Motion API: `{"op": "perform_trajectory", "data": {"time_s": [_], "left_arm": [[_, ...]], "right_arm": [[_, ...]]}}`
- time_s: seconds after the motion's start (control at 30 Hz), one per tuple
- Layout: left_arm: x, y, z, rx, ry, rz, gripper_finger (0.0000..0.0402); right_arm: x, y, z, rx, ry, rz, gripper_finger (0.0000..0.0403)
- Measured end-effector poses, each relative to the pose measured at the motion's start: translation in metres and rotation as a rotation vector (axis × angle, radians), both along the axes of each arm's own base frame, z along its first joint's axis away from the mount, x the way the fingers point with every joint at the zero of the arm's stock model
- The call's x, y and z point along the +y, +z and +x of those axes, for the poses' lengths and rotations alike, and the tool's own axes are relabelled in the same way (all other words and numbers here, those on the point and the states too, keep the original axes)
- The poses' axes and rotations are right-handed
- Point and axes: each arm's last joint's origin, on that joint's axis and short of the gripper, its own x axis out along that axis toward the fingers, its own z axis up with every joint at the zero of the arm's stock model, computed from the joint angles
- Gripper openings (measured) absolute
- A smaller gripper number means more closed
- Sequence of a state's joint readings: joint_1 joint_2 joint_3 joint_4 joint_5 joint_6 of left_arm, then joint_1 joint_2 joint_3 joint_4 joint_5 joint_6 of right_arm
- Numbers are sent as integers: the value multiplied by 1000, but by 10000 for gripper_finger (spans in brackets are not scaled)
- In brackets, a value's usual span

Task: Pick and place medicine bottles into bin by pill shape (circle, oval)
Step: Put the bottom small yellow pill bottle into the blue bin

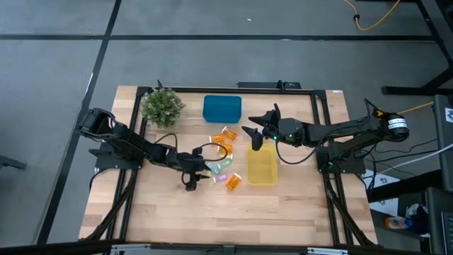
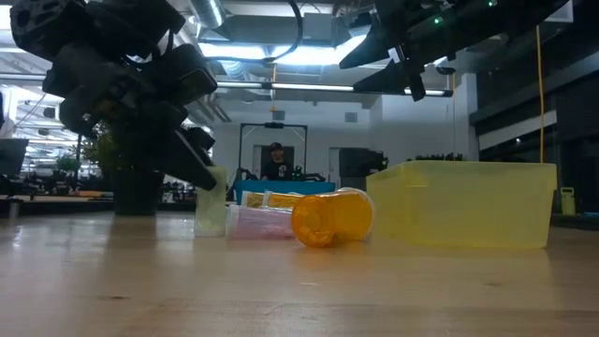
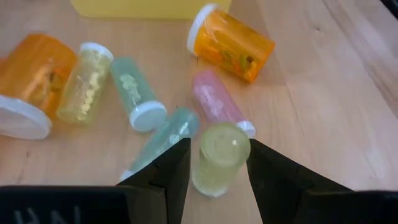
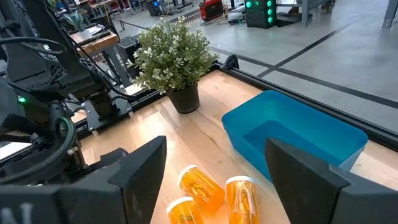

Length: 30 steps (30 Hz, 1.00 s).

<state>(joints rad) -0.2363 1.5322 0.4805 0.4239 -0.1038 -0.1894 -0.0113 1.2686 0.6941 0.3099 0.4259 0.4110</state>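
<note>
High view: left tool low at left edge of bottle cluster on table, nearer than right tool, which hovers above yellow bin, blue bin beyond.

Low view: pale bottle upright beside left tool, orange bottle lying near yellow bin.

Left wrist view: spread fingers flank pale yellow-green bottle, base toward camera; contact unclear. Pink bottle and teal bottle crowd alongside.

Right wrist view: right tool spread, empty.
</note>
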Motion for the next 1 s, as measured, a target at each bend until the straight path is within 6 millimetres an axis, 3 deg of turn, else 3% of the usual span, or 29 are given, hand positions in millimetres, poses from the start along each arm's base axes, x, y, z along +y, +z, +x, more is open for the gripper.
{"op": "perform_trajectory", "data": {"time_s": [0.2, 0.4, 0.53, 0.77, 1.0], "left_arm": [[1, 1, 1, -12, 48, 19, 140], [4, 4, 3, -51, 81, 24, 99], [15, 16, 13, -134, 180, 57, 78], [57, 48, 33, -227, 344, 262, 76], [127, 57, 32, -130, 573, 373, 76]], "right_arm": [[0, 0, 0, 0, 0, 0, 273], [0, 0, 0, 0, 0, 0, 273], [0, 0, 0, 1, 0, 0, 273], [0, 0, 0, 2, 0, 0, 273], [0, 0, 0, 1, 0, 2, 273]]}}
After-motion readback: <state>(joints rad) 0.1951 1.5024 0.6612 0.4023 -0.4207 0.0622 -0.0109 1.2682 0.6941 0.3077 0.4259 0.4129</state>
